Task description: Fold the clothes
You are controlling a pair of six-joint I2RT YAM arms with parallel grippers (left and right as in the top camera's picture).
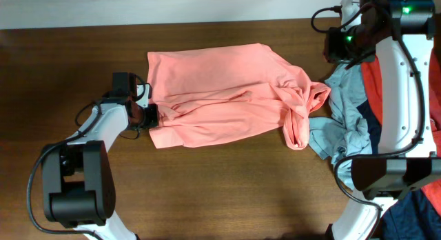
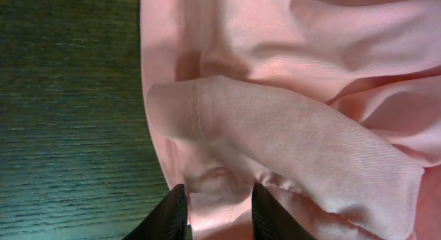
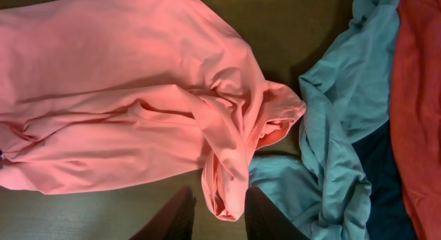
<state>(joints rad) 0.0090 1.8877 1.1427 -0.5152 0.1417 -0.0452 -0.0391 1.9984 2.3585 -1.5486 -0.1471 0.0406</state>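
The salmon-pink shirt lies spread across the middle of the table, its right end bunched into a twisted sleeve. My left gripper is at the shirt's left edge, and creases run from it across the cloth. In the left wrist view its fingers are partly open around a puckered fold of the shirt. My right gripper is raised at the back right. Its fingers are close together and hold nothing, high above the shirt.
A pile of other clothes lies at the right edge: pale grey-blue, red and navy. The grey-blue one touches the pink sleeve. Dark wooden table shows in front and to the left.
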